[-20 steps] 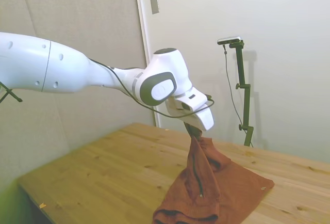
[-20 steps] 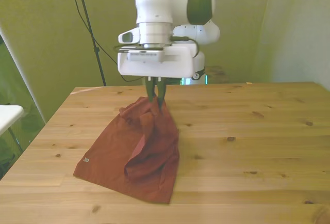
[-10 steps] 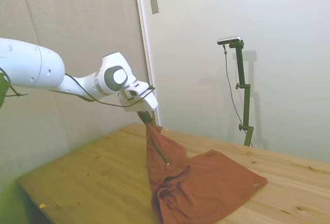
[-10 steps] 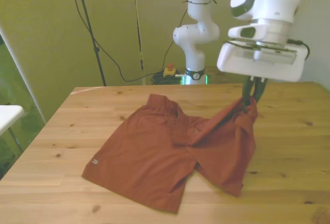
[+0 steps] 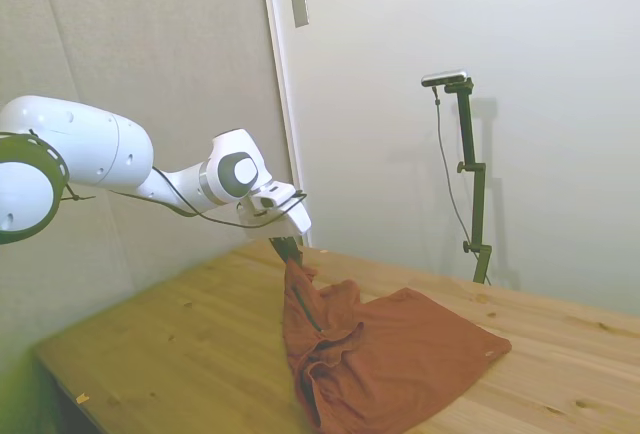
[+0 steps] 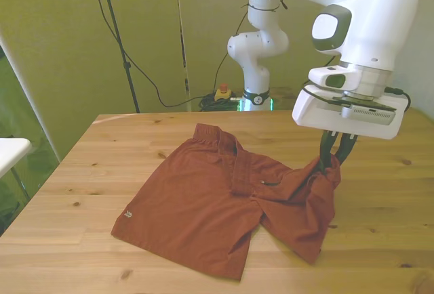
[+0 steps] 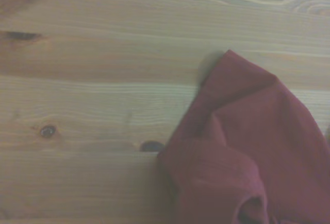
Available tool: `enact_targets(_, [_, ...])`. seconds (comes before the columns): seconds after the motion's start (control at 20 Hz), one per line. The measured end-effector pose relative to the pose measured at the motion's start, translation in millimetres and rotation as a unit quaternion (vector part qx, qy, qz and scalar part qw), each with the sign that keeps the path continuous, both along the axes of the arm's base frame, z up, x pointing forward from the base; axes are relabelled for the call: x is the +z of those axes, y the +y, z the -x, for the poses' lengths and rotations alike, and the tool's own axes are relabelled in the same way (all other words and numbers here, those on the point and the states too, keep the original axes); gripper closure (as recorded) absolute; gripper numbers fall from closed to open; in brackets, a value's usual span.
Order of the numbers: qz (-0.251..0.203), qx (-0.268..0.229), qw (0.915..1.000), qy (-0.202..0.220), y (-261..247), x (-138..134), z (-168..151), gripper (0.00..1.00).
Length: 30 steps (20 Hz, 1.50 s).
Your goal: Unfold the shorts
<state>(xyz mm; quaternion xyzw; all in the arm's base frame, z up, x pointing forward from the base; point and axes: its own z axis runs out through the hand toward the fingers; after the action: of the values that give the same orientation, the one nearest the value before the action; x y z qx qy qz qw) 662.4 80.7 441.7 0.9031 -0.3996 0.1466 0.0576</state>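
Note:
The rust-orange shorts [image 6: 196, 199] lie mostly opened out on the wooden table [image 6: 380, 226]. One leg rests flat toward the front view's left. The other leg is bunched and pulled up at its outer corner. My gripper [image 6: 333, 164] is shut on that raised corner, just above the table at the front view's right. From the side, the shorts [image 5: 400, 354] rise in a peak to the gripper [image 5: 292, 257]. Close up, the wrist view has folded fabric of the shorts [image 7: 247, 152] on bare boards [image 7: 93, 79].
The table [image 5: 180, 354] has bare wood on all sides of the shorts. Its near edge is out of sight below the front view. A white surface [image 6: 10, 148] stands off the table at the front view's left.
My gripper carried the held corner across to the front view's right, opening the folded shorts, then sank lower. The shorts now lie flatter and wider.

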Motion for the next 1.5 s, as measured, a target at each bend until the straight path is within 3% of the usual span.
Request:
enact_targets(0.2, [0.000,0.016,0.9999,0.007,7,10,7,0.00])
enact_targets(0.4, [0.005,0.027,0.9996,0.008,-1,39,28,0.00])
enact_targets(0.65, [0.016,0.038,0.9986,0.035,-71,54,63,0.00])
enact_targets(0.85, [0.006,0.071,0.9965,0.045,-151,35,68,0.00])
enact_targets(1.05, [-0.033,0.119,0.9916,0.040,-203,-6,59,0.00])
enact_targets(1.25, [-0.053,0.142,0.9873,0.049,-220,-36,49,0.00])
enact_targets(1.5, [-0.069,0.157,0.9845,0.036,-221,-54,39,0.00])
